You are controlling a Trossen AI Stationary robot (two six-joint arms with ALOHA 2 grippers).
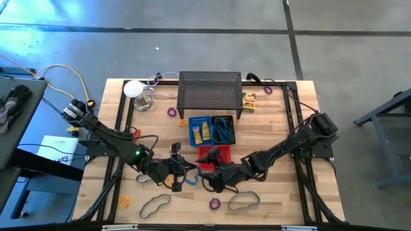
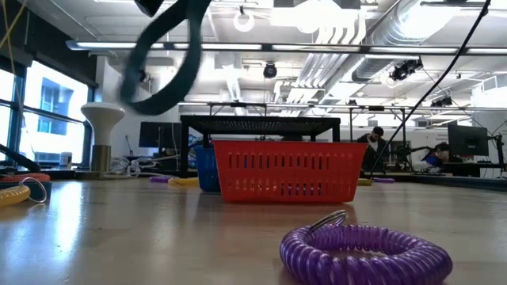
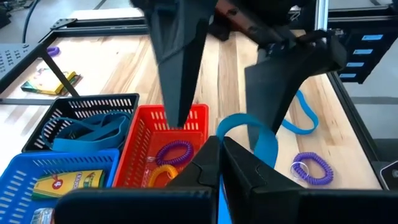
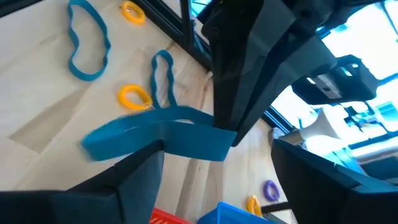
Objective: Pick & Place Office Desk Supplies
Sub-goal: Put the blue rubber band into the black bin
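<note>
The left gripper (image 1: 176, 172) hangs above the front middle of the surface (image 1: 276, 192), its fingers (image 3: 242, 165) pressed together and pinching a blue band (image 3: 249, 134) that loops up from between their tips. The right gripper (image 1: 210, 181) faces it from just beside, its 2 fingers (image 3: 180, 68) spread wide, with the band (image 4: 155, 138) stretched across in front of them, beside the gap; whether either finger touches the band cannot be told. In the low view the band (image 2: 162, 59) hangs in the air well above the surface.

Behind the grippers sits a red bin (image 1: 215, 156) holding a purple ring (image 3: 174, 151) and an orange ring (image 3: 160, 175). Next to it a black bin (image 3: 81, 121) holds more blue bands (image 3: 90, 130), and a blue bin (image 3: 37, 180) holds a yellow box (image 3: 65, 183). The mesh rack (image 1: 210, 92) stands farther back.

Loose on the surface lie 3 more looped bands (image 1: 155, 205) (image 1: 244, 201), a purple ring (image 1: 214, 204) between two of them, and a yellow ring (image 1: 124, 202) near the front left corner.
</note>
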